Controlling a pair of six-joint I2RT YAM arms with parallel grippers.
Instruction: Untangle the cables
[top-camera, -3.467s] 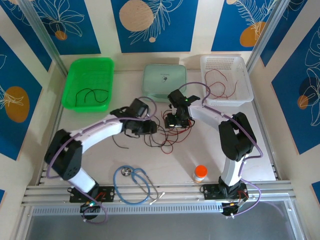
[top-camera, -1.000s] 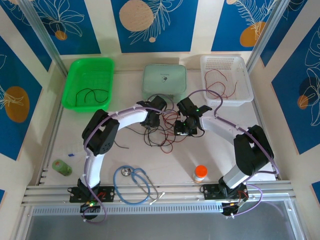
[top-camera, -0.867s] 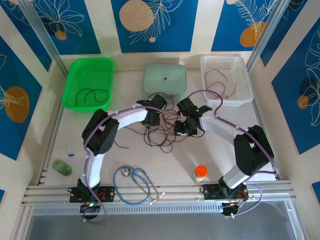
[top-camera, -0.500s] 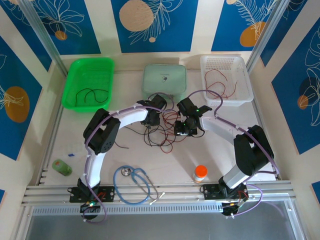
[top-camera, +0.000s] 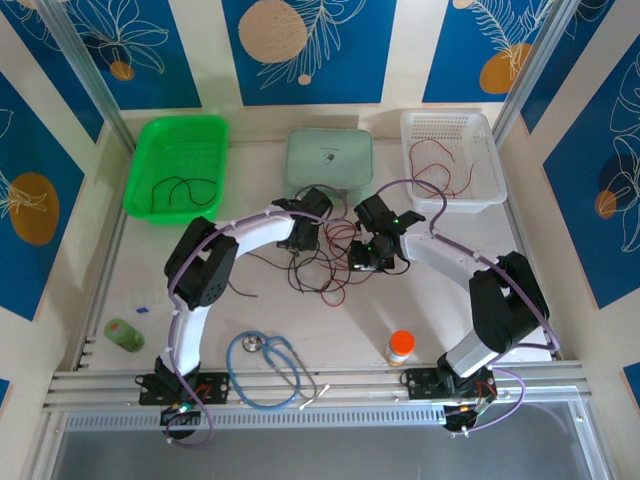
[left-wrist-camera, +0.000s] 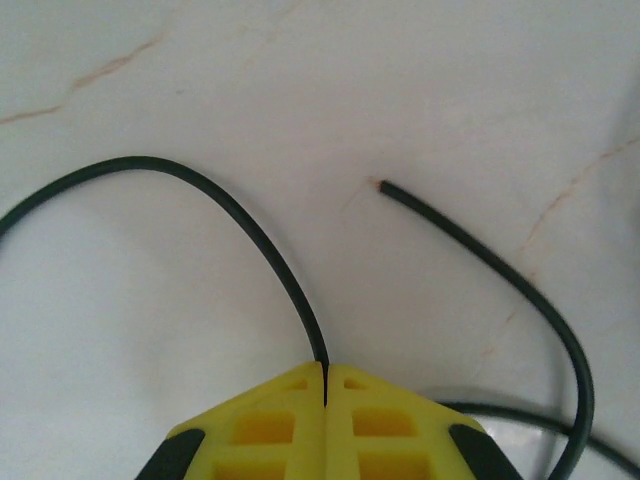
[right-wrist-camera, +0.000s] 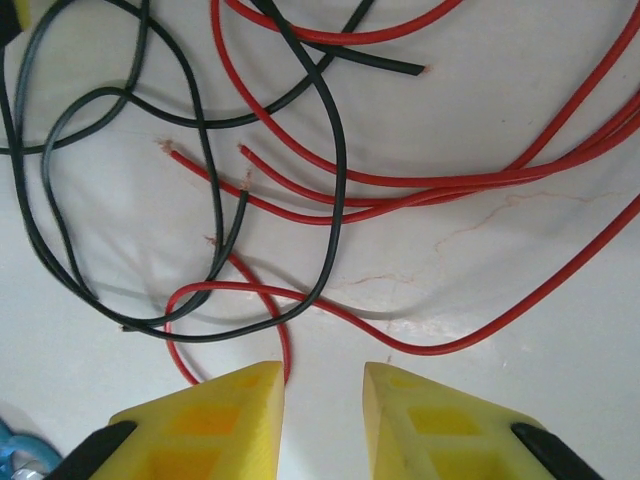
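At mid-table, cables (top-camera: 322, 268): a red and black tangle between both grippers; the overlapping strands are hard to trace.
Left gripper (left-wrist-camera: 325, 372): clamped on a black cable (left-wrist-camera: 250, 230); the fingers hide the pinch point.
Right gripper (right-wrist-camera: 323, 385): jaws apart, holding nothing, over red loops.
Change: the left arm reaches farther up-table than 3.5 s ago.
Direction: the held cable arcs leftward from the fingertips.
Far baskets: the green basket (top-camera: 140, 165) holds a black strand (top-camera: 182, 190); the white basket (top-camera: 490, 160) holds a red strand (top-camera: 440, 165).

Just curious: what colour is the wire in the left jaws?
Black wire, best seen in the left wrist view.
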